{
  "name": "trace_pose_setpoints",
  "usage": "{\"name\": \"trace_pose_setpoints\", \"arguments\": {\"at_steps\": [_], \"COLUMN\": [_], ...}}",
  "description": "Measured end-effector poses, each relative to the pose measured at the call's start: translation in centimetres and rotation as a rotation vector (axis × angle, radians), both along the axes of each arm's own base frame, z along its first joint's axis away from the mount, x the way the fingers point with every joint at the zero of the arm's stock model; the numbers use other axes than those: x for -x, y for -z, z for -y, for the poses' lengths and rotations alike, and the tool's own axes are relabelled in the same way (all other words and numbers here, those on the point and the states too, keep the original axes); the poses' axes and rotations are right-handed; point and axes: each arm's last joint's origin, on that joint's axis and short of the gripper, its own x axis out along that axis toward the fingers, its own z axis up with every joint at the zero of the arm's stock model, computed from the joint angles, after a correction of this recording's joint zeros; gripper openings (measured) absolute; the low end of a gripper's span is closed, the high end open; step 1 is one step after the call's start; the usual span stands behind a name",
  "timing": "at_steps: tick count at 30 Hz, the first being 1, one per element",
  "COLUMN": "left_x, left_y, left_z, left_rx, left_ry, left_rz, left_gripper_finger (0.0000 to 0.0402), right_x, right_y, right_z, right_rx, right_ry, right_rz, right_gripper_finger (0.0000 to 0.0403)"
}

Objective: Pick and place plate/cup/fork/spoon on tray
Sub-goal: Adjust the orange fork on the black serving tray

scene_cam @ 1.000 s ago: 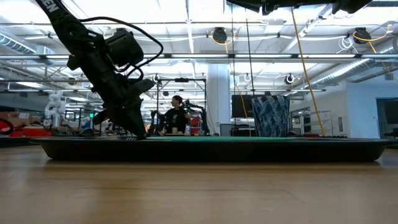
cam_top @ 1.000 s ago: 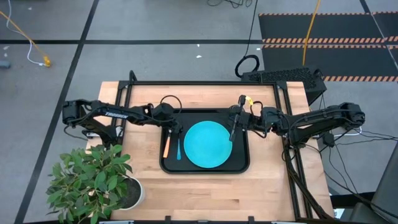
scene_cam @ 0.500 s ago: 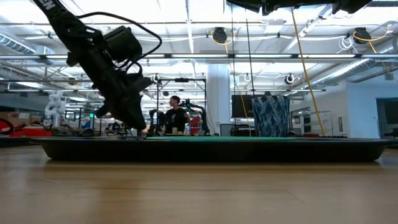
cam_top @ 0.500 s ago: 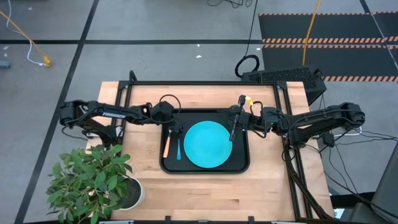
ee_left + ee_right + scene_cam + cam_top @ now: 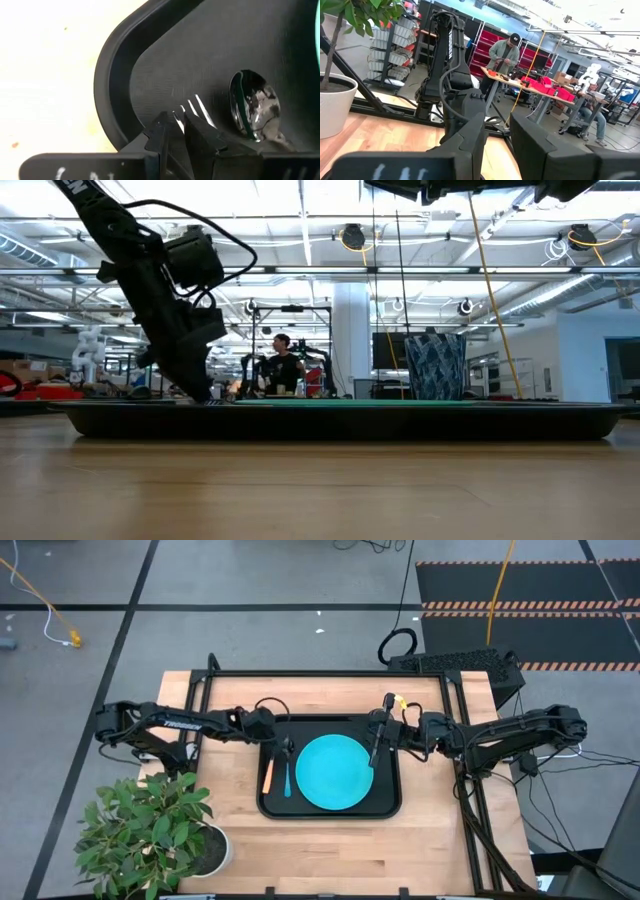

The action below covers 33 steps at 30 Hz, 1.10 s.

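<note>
Four things lie in the tray (image 5: pixel 392 802): plate (image 5: pixel 334 772), fork (image 5: pixel 267 775), spoon (image 5: pixel 286 773), cup. The cup shows in the low view. Left gripper (image 5: pixel 178 131), fingers nearly together and empty, sits over the fork tines. Right gripper (image 5: pixel 377 745) waits at the tray's other side; its fingers, I cannot tell.

The left arm has a legible TROSSEN label.

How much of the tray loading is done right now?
Plate, fork, spoon and cup lie in the tray, so four look done. Nothing is visibly in hand: the left pincer is by the fork's tines, the right pincer over the tray's right side. The cup is visible, so it seems done.
</note>
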Motion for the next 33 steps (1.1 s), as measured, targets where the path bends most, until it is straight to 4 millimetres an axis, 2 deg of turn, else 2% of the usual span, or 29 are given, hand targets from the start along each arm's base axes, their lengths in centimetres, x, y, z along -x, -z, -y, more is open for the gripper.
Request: {"name": "trace_pose_setpoints", "arguments": {"at_steps": [3, 18, 24, 28, 33], "left_x": [0.0, 0.6, 0.3, -0.3, -0.4], "left_y": [0.0, 0.3, -0.7, -2.0, -2.2], "left_z": [-0.1, 0.0, 0.3, 0.7, 1.1], "left_rx": [-0.019, -0.026, -0.090, -0.140, -0.106], "left_ry": [0.029, -0.042, -0.004, 0.034, 0.041], "left_rz": [-0.014, -0.070, -0.015, 0.083, 0.121], "left_gripper_finger": [0.0063, 0.0063, 0.0063, 0.0063, 0.0063], "right_x": [0.0, 0.0, 0.0, 0.0, 0.0], "right_y": [0.0, 0.0, 0.0, 0.0, 0.0], "right_z": [0.0, 0.0, 0.0, 0.0, 0.0], "right_rx": [0.000, 0.000, 0.000, 0.001, 0.001], "right_ry": [0.000, 0.000, 0.000, 0.000, 0.001], "right_rz": [0.000, 0.000, 0.000, -0.001, -0.001], "right_gripper_finger": [0.0086, 0.0086, 0.0086, 0.0086, 0.0086]}}
